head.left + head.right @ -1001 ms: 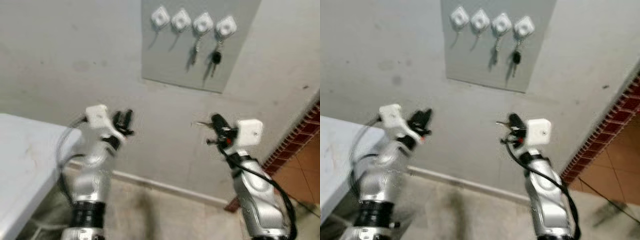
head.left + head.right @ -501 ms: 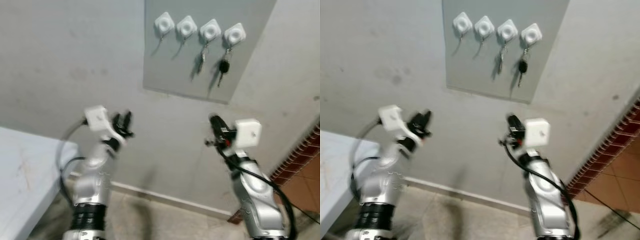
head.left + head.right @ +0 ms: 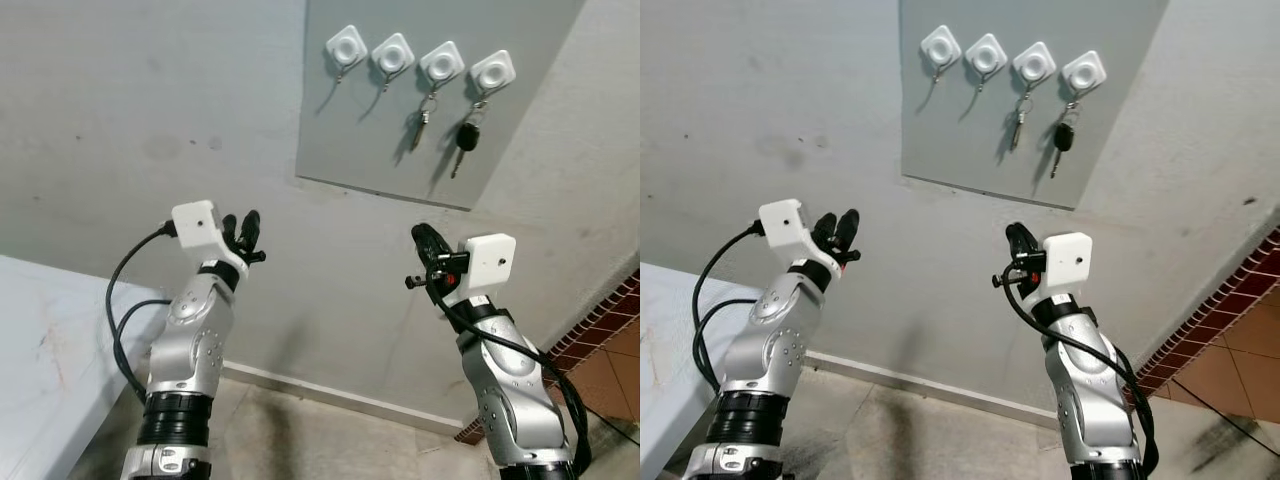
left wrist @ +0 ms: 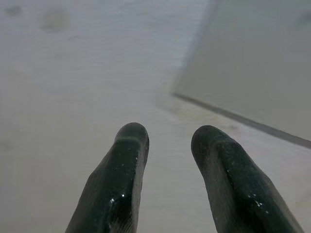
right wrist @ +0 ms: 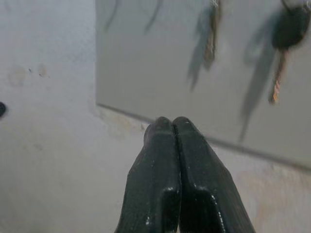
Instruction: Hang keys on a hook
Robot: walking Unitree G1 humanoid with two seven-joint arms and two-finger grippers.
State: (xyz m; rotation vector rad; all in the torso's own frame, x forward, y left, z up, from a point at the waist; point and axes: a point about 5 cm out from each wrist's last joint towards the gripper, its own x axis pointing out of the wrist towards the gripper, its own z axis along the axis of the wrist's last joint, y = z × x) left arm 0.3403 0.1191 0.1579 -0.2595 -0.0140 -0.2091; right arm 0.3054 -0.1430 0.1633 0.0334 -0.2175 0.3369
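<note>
Overhead, in the left eye view, a grey rectangular wall panel (image 3: 420,110) carries four white square hooks in a row; the silver key (image 3: 420,124) hangs from the third hook (image 3: 441,63), the black-headed key (image 3: 463,141) from the fourth hook (image 3: 493,71), and the first hook (image 3: 347,45) and second hook (image 3: 392,53) are bare. Both arms are raised below the panel, well apart from it, with a white tabletop (image 3: 40,350) at the robot's left.

From the right eye view, the right gripper (image 3: 1013,238) points up toward the panel; whether any key sits in it cannot be made out.

Along the left wrist view, the left gripper (image 4: 167,138) is spread and empty, facing plain wall beside the panel's edge.

Along the right wrist view, the right gripper's fingers (image 5: 163,145) are pressed tightly together, nothing visible between them.

A likely risk: reaching upward could knock the hanging keys off. Free wall lies between the arms; the brick-red tiled edge (image 3: 600,320) bounds the right.
</note>
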